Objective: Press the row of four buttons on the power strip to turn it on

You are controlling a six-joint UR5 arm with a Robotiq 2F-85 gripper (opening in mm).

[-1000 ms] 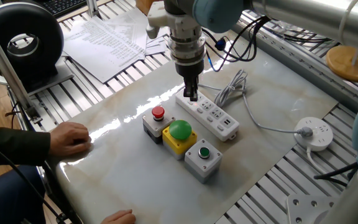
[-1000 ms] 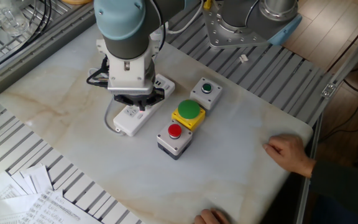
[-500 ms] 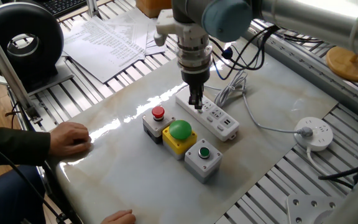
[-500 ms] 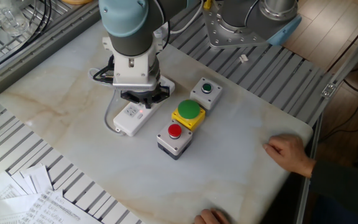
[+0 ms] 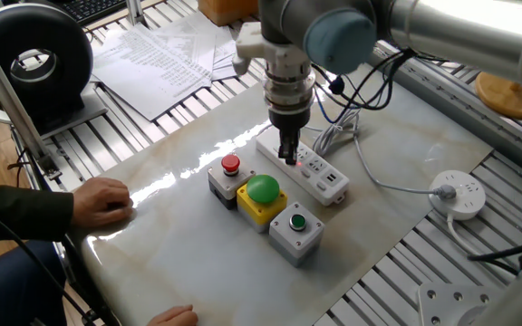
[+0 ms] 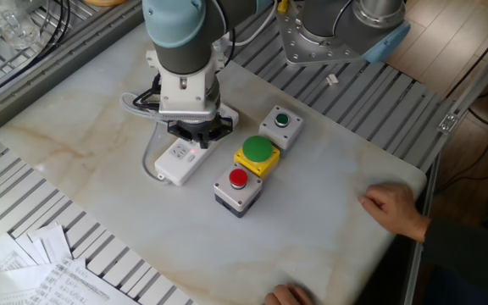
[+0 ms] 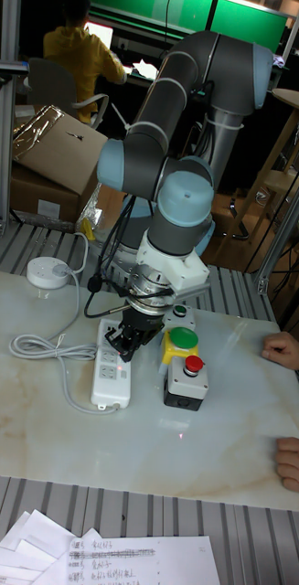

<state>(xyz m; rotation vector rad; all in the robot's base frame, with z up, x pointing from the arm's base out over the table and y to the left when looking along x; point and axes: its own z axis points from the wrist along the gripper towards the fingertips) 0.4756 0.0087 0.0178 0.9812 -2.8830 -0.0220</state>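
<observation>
The power strip is long and white and lies at an angle on the marble top, with its cord coiled at its far end. It also shows in the other fixed view as the power strip and in the tall view as the power strip. The four buttons run as tiny switches along its face, and a small red glow shows by the fingertips. My gripper points straight down with its tip on the strip's face, a little in from the far end. The fingers form one narrow dark tip with no gap, so it is shut and empty. The gripper hides part of the strip.
Three button boxes stand in a row beside the strip: a red button on grey, a big green button on yellow, and a small green button on grey. A round white socket puck lies right. A person's hands rest at the table's left edge.
My gripper has moved along the strip from its far end switch toward the middle, coming down a little toward its face. The strip, the boxes and the hands have not moved.
</observation>
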